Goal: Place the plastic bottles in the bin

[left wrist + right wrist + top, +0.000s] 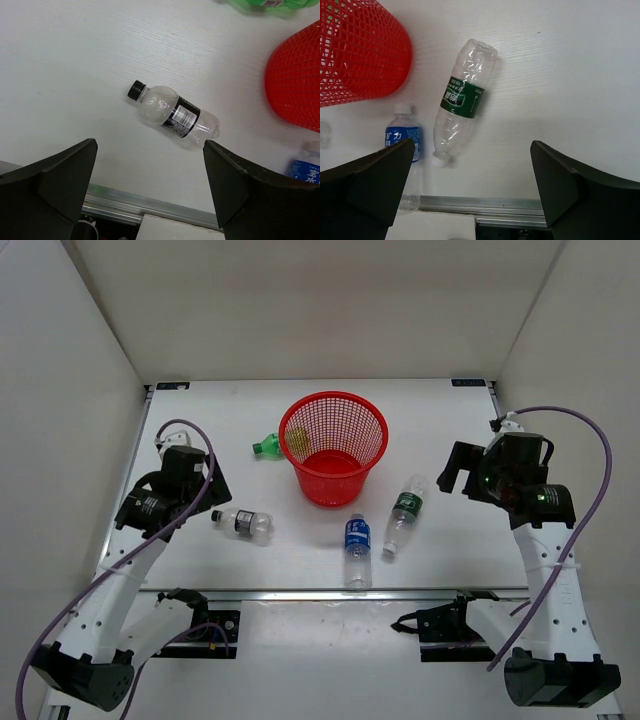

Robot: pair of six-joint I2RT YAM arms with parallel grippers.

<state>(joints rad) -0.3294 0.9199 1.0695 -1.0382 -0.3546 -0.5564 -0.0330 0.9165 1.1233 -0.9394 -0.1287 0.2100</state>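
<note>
- Left gripper [150,172] and right gripper [472,175]: wide open, empty.
- Plastic bottles [357,545] (all four) lie on the surface [460,555] around the red mesh bin [372,455].
- Risk: a round bottle may roll away from a closing gripper.

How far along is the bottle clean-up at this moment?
Done: nothing; the bin looks empty. In hand: nothing; the left gripper and right gripper are open, pointed at the dark-label bottle and green-label bottle. Left: all four, also the blue-label bottle and green-tinted bottle, lie outside the bin.
</note>
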